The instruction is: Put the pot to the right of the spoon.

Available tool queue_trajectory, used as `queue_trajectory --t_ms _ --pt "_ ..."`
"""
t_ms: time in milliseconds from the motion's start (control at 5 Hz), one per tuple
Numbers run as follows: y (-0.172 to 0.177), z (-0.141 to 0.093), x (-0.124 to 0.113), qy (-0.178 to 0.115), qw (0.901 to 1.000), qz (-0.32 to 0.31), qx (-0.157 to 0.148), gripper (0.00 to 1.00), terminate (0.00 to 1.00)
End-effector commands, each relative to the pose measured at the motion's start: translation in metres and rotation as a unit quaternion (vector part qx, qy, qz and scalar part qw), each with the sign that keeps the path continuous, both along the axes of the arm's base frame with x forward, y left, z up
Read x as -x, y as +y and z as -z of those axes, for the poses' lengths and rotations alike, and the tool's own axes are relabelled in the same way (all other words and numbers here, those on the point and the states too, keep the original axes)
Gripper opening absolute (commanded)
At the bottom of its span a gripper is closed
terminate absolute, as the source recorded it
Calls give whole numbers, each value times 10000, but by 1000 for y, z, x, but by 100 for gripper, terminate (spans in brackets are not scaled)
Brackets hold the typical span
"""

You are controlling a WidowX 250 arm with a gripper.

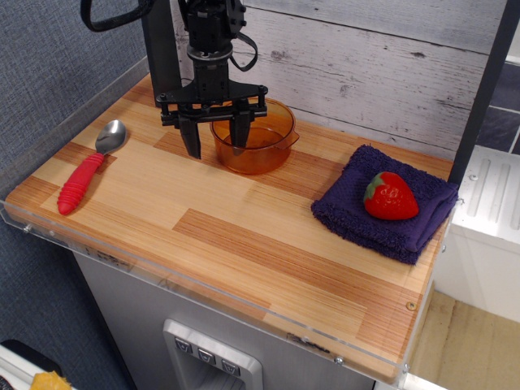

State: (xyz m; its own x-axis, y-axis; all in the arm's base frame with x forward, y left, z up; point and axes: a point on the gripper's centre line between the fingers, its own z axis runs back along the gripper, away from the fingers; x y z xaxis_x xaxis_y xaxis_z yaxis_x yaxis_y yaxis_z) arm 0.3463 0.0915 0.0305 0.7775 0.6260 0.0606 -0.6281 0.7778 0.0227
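Observation.image: gripper (216, 140), jaws apart, is straddling the pot's (258, 140) left rim; spoon (88, 168) lying left, strawberry (391, 197) sitting on towel (357, 213) right.

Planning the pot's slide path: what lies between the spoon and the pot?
Only bare wood of the table, plus the pincer's left finger near the pot; spoon stands clear.
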Motion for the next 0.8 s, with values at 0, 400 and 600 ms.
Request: queue_trajectory --t_ms 0,400,600 --pt "10 -13 -4 -350 9992 -155 85 0 0" --pt "5 -27 2 -669 9977 -77 70 0 0" --pt "5 -36 12 -809 9965 -117 180 0 0"
